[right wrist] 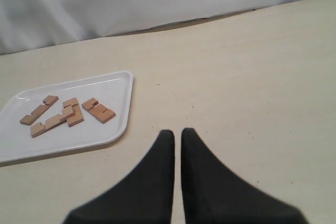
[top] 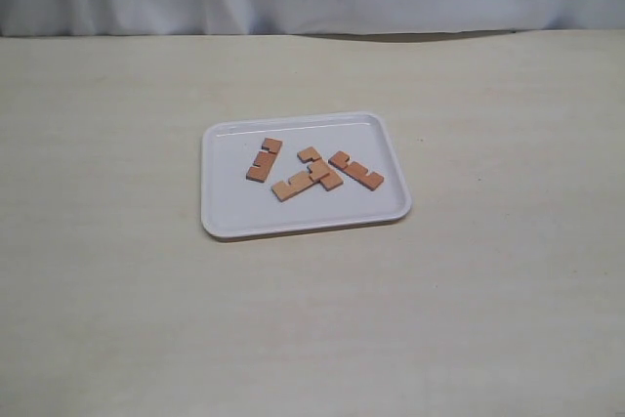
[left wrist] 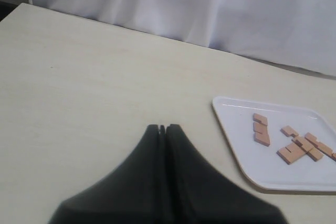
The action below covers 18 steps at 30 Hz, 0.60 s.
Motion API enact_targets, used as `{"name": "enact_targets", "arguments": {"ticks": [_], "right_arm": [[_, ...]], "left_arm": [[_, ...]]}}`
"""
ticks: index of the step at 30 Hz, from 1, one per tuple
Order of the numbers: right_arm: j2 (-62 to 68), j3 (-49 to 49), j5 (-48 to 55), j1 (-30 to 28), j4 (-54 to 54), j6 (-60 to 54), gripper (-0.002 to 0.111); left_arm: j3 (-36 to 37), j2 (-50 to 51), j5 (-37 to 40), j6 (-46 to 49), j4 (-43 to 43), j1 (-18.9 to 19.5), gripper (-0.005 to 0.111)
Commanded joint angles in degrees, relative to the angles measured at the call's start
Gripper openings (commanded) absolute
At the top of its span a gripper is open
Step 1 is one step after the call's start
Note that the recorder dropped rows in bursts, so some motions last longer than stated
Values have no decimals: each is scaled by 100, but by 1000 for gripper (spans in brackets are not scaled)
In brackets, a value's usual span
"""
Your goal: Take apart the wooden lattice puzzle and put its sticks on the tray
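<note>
With the sticks point(top: 319, 173) scattered on the tray point(top: 229, 212), your empty left pincer point(left wrist: 163, 128) rests closed and your right pincer point(right wrist: 177, 132) slightly apart.

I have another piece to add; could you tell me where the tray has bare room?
On the tray, the strip along the near rim and the far right corner are bare. The middle is crowded with four sticks, two overlapping.

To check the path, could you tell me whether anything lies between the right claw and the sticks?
Nothing visible does. Only the table lies between the right claw and the tray, where the four sticks rest apart from the claw.
</note>
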Motion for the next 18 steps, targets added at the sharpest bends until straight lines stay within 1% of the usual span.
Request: {"name": "enact_targets", "arguments": {"ticks": [1,18], "right_arm": [[-28,7,10,-15,-51,-8,4],[-28,7,34,-15,-52,-8,4]], "left_arm": [[18,-14,-52,30,-12,60,0],[18,-14,-52,30,-12,60,0]]}}
